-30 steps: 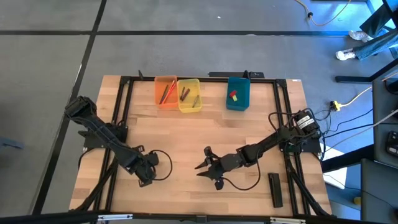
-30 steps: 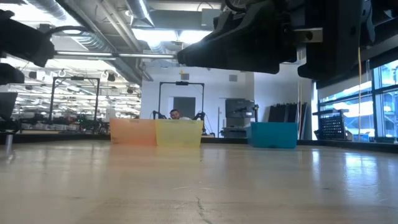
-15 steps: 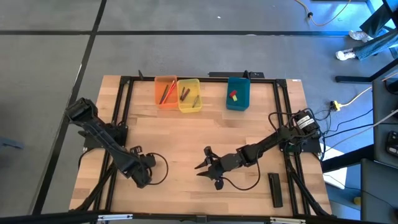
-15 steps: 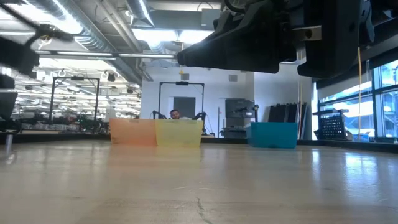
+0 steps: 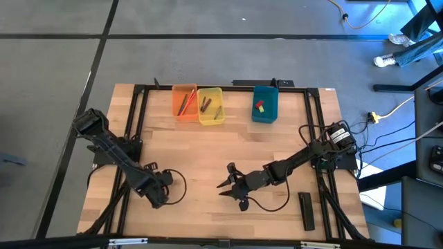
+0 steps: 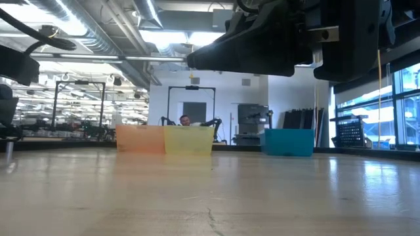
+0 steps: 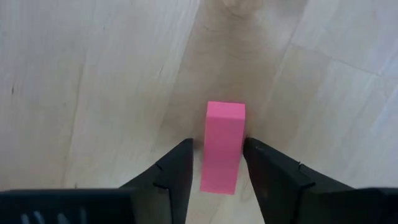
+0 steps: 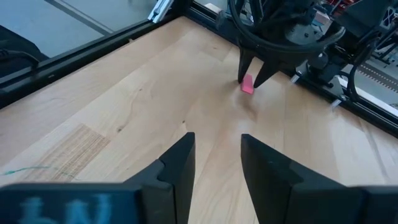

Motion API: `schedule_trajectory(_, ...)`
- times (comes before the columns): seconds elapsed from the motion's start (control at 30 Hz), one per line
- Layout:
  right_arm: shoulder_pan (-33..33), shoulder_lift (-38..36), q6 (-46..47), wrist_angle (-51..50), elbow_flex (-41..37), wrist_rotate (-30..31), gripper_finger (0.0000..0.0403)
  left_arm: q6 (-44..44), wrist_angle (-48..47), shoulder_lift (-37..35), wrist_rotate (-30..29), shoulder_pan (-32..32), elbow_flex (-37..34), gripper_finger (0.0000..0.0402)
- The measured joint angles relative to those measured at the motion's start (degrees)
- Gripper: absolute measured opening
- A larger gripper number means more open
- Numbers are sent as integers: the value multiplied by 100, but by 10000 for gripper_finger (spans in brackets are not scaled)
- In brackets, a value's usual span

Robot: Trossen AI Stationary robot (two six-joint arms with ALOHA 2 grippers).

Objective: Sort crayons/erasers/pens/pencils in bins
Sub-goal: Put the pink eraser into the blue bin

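Observation:
A small pink eraser (image 7: 224, 146) lies flat on the wooden table near its near-left part. My left gripper (image 7: 217, 165) points down over it, open, with one finger on each long side; the right wrist view shows the same straddle, gripper (image 8: 255, 76) over eraser (image 8: 247, 85). My right gripper (image 5: 232, 187) hovers open near the table's middle front, nothing between its fingers (image 8: 217, 155). The orange bin (image 5: 184, 102), yellow bin (image 5: 210, 105) and teal bin (image 5: 264, 104) stand along the far edge with sticks and small erasers inside. My left gripper comes from above, its fingers beside the eraser's two long sides. One fingertip (image 7: 258, 158) stands right at one long side (image 7: 241, 146); whether it touches I cannot tell. A gap shows on the other side. The eraser lies flat on the table.
A long black bar (image 5: 306, 210) lies at the near right. A black frame (image 5: 138, 90) runs around the tabletop. Bare wood lies between the bins and both grippers. In the low view my right arm (image 6: 282, 39) fills the upper part; a person shows far behind the bins.
My left gripper has sunk toward the table and drifted a little toward the near left edge. My right arm has kept still.

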Motion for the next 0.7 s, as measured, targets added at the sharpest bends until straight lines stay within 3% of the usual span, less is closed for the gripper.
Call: schedule_trajectory(0.7,0,0,32,20,0,0,131,32,170,13,-556,-4,-11,125)
